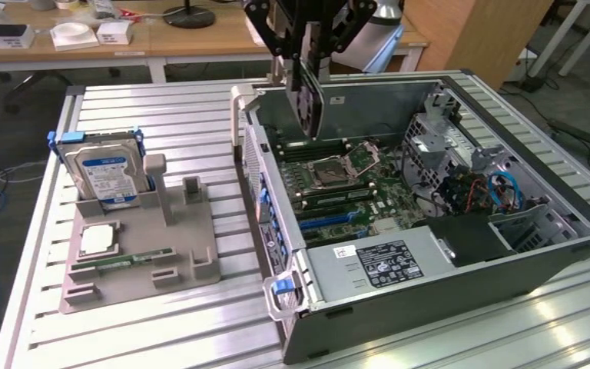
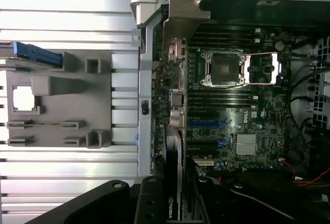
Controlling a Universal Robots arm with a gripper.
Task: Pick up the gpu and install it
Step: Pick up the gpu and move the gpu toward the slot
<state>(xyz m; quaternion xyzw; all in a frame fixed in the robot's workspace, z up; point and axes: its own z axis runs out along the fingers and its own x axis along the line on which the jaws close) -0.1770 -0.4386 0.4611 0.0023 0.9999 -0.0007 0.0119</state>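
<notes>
My gripper [image 1: 310, 38] hangs over the back left corner of the open computer case [image 1: 439, 261], shut on the gpu [image 1: 307, 96]. The gpu is a dark flat card that hangs upright, its lower edge well above the motherboard [image 1: 352, 188]. In the wrist view the gpu [image 2: 173, 167] shows edge-on as a narrow dark strip between my black fingers [image 2: 149, 203], beside the case's left wall. The blue expansion slots [image 2: 206, 124] lie on the board nearer the exterior camera than the card; they also show as blue expansion slots [image 1: 326, 219] near the case's left wall.
A grey fixture tray [image 1: 187, 265] on the slatted metal table [image 1: 172, 323] carries a hard drive [image 1: 105, 173] with a blue-white label, a processor chip [image 1: 98, 241] and a green memory stick [image 1: 120, 262]. The power supply [image 1: 382, 265] fills the case's near end. Desks stand behind.
</notes>
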